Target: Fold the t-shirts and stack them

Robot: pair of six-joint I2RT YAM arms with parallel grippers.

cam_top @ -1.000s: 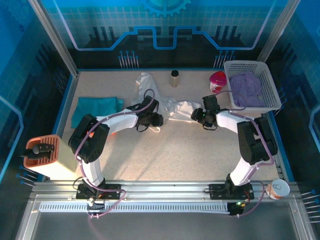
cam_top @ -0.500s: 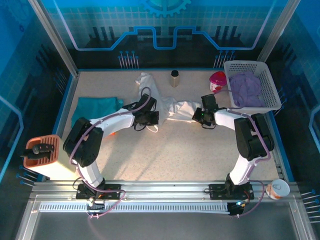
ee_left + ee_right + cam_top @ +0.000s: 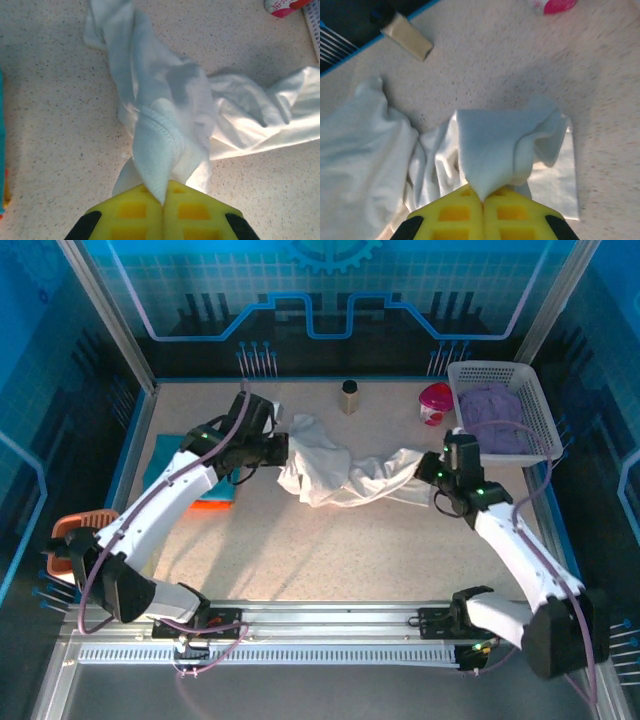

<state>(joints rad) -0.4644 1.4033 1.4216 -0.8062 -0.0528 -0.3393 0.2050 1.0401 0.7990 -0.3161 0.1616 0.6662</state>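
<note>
The white t-shirt [image 3: 340,478] hangs bunched and stretched between both grippers over the middle of the table. My left gripper [image 3: 277,448] is shut on a hemmed edge at its left end; the left wrist view shows that gripper [image 3: 162,202] with the white cloth [image 3: 160,110] pinched between the yellow pads. On the shirt's right end my right gripper [image 3: 436,472] is shut, and in the right wrist view the gripper [image 3: 482,200] clamps a fold of the shirt [image 3: 495,145]. A teal t-shirt [image 3: 157,450] lies folded at the left, partly under my left arm. An orange t-shirt's edge [image 3: 210,506] peeks out beneath it.
A white mesh basket [image 3: 540,430] holding purple cloth stands at the back right. A pink cup [image 3: 435,402] is beside it and a small bottle [image 3: 349,397] stands at the back centre. An orange-topped box [image 3: 75,540] sits at the left edge.
Both grippers closed on the white shirt, then pulled apart: the left arm swung left and back, the right arm moved right and up. The shirt now stretches between them.
</note>
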